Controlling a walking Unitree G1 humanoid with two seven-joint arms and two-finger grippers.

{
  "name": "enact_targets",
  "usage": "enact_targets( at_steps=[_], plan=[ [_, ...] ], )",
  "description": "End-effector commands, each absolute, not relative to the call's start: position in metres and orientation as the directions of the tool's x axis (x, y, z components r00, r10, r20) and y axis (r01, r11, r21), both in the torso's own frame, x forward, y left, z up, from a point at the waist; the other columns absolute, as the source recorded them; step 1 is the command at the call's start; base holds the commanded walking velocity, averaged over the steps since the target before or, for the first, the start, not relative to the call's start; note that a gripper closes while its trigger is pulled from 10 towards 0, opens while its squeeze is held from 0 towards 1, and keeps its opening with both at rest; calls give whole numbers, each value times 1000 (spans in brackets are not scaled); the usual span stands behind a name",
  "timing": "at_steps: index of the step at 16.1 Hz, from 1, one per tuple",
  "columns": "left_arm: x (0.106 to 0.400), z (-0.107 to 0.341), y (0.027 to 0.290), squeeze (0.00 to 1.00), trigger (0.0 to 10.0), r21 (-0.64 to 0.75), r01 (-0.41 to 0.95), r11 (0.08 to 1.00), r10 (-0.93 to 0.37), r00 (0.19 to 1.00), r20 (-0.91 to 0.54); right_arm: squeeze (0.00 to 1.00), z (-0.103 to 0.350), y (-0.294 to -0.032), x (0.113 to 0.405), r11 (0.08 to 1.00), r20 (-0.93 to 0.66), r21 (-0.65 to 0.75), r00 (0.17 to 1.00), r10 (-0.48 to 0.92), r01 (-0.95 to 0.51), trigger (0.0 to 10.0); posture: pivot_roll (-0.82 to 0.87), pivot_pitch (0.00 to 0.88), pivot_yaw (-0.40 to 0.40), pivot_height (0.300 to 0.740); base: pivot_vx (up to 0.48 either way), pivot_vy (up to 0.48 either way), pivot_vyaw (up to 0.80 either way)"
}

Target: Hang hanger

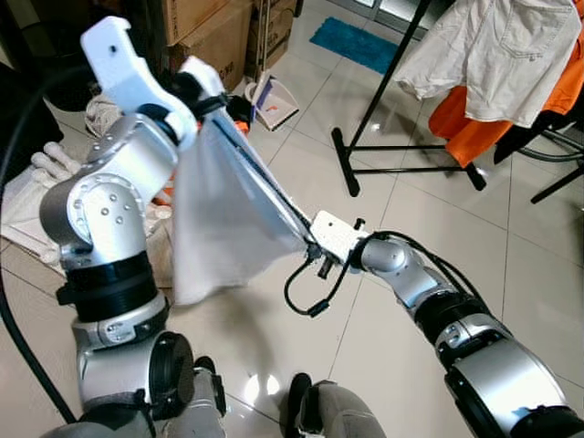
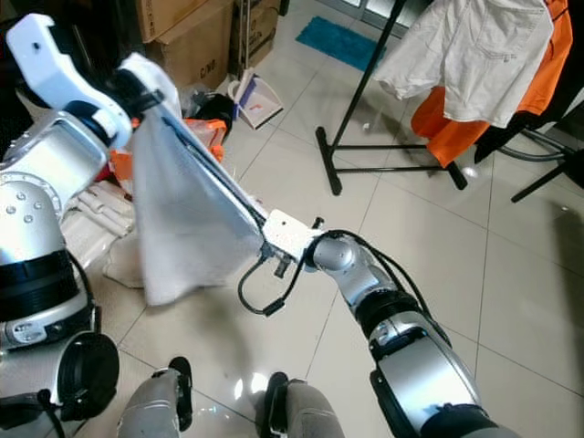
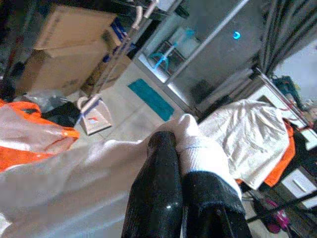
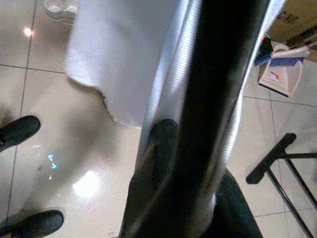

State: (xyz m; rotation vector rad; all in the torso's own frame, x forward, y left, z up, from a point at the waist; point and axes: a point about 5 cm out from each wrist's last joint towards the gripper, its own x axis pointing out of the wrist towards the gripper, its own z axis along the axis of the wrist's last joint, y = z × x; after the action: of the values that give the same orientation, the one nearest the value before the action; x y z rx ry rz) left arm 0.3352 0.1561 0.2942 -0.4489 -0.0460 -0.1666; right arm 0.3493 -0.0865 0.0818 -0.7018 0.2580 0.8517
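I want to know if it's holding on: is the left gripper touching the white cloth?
Touching. Left wrist view: the left gripper pinches the white cloth.

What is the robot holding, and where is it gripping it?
A white cloth, stretched between both arms: the left gripper pinches its upper corner, and the right gripper holds the far end of its taut top edge.

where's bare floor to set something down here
Open tiles lie between the black rack base and the right gripper, and nearer, in front of the robot. It is crowded by the cardboard boxes behind the left gripper, with the dustpan.

home laundry rm, clothes rack (image 1: 383, 87), boxes (image 1: 214, 36)
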Motion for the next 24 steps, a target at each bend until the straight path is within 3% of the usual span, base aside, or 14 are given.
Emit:
enact_targets(
  at_steps=[1,6,8,10,14,19,21,24],
  plan=[
    [328,313,144,0,10000,-406,249,879,-202,967,155,0,71,-100,347,462,-535,-456,649,540,-761,0,53,201,-207,740,0,0,0],
    [329,295,145,0,10000,-390,232,891,-225,972,64,0,85,-101,357,578,-416,-475,748,517,-663,0,53,207,-198,740,0,0,0],
    [332,284,156,0,10000,-385,182,905,-191,981,15,0,97,-100,362,623,-336,-476,783,524,-621,0,53,209,-195,740,0,0,0],
    [336,269,178,0,10000,-373,86,924,-110,993,-43,0,105,-100,366,695,-296,-373,789,539,-615,0,53,209,-195,740,0,0,0],
    [337,269,188,0,10000,-374,62,925,-85,995,-45,0,100,-101,364,663,-338,-387,767,545,-641,0,48,211,-202,740,0,0,0],
    [335,278,187,0,10000,-382,79,921,-92,996,-17,0,78,-95,347,487,-458,-451,662,593,-748,0,56,212,-200,740,0,0,0],
    [332,296,178,0,10000,-381,130,916,-121,991,49,0,71,-95,344,488,-495,-430,650,577,-760,0,57,212,-198,740,0,0,0],
    [326,304,159,0,10000,-357,226,906,-216,974,68,0,72,-97,348,574,-492,-361,673,552,-735,0,61,208,-195,740,0,0,0]
  ],
)
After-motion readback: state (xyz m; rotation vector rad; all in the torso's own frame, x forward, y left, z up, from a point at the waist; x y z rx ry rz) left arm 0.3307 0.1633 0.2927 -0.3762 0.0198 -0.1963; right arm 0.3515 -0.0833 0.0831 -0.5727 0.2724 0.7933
